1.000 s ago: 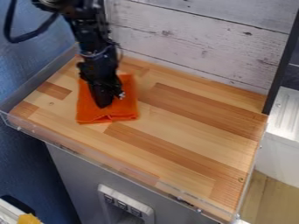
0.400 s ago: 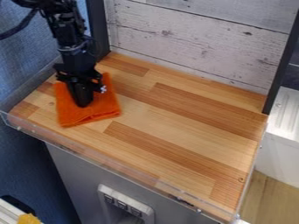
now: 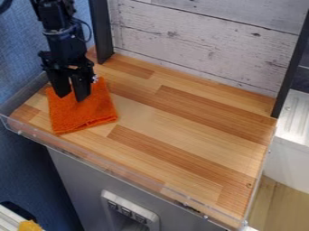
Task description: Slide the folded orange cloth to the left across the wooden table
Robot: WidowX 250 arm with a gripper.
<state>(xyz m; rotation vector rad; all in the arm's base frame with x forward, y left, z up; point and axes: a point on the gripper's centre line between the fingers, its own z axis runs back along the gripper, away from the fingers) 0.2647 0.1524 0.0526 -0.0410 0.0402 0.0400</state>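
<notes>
The pincer (image 3: 72, 96) is hanging down over the far part of an orange cloth (image 3: 84, 113), its two dark fingers standing apart with orange showing between them. Whether their tips are touching the fabric, I cannot tell. The cloth is lying at about ten o'clock on the wooden table (image 3: 187, 117), its near edge slanting and showing layers. Seen from the table's middle, a black post (image 3: 101, 34) is standing at eleven o'clock and another (image 3: 292, 67) at two, with whitish boards (image 3: 199, 40) running between them. A clear rim (image 3: 124, 175) is edging the table's near side. At six o'clock, below the tabletop, a pale panel (image 3: 151, 221) is sitting on a grey front (image 3: 78, 180); something yellow (image 3: 28, 225) is showing between seven and eight.
</notes>
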